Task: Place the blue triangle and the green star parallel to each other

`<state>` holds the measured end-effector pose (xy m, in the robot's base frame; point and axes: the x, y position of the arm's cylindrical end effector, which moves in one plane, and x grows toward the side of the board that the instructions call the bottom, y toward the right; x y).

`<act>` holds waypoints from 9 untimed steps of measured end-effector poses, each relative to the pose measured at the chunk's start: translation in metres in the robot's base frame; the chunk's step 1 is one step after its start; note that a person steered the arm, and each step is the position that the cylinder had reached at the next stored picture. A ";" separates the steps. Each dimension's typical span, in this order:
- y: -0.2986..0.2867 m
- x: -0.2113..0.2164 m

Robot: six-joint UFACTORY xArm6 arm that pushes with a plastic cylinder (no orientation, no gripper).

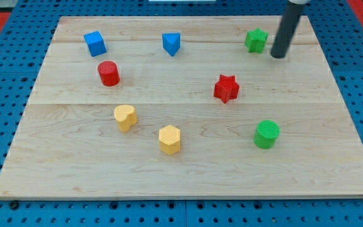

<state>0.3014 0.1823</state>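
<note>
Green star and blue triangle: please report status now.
My tip just right of green star, not touching. Blue triangle far left, same row. Nothing between them.

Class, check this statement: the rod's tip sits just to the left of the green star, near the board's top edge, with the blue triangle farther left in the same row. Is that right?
One detail is wrong. In the camera view, my tip sits just to the right of the green star, not its left. The rest holds: both are near the board's top edge, and the blue triangle lies farther left in that row.

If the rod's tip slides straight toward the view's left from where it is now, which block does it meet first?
Probably the green star. My tip sits just to its right, slightly lower in the view, so it might only clip the star's lower edge.
</note>
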 end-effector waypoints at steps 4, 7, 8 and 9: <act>-0.044 -0.050; -0.137 -0.065; -0.197 -0.027; -0.139 -0.002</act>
